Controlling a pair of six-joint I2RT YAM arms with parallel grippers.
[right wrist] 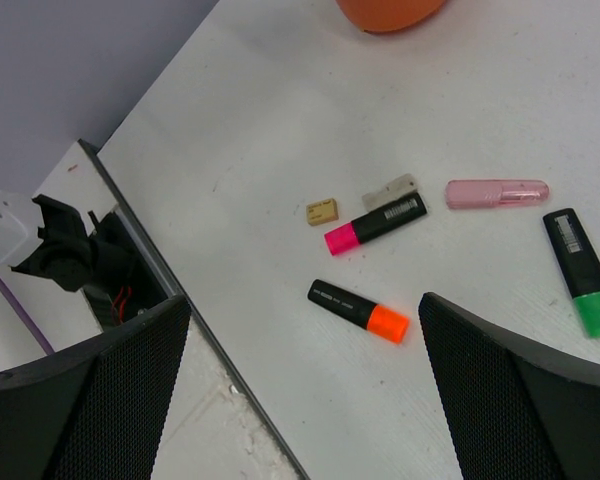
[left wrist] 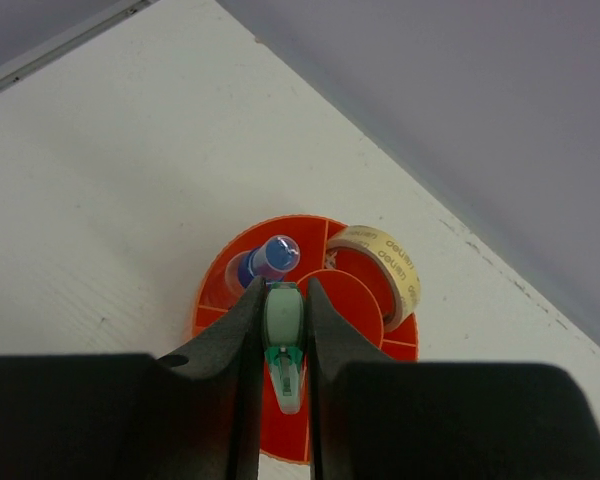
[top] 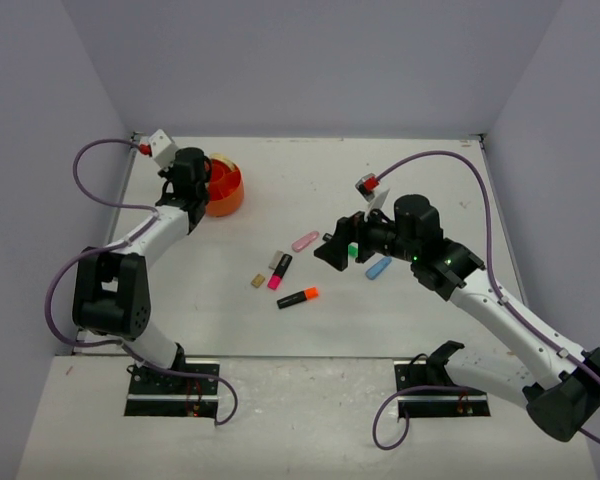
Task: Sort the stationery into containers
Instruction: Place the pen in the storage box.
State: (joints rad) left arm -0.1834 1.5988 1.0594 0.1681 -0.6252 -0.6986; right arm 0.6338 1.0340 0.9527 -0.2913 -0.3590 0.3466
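The left arm (top: 152, 232) and the right arm (top: 500, 315) have white links with black joints. A purple cable (top: 450, 156) loops along each. The jaws are black.

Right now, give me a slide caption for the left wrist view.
Left gripper holds a mint piece over the orange tub, which holds a blue-capped tube and a tape ring.

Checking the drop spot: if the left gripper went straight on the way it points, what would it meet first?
Likely the round orange plastic tub, near its centre dividers; the left gripper, shut on a mint green piece, hangs over it. Depth is unclear.
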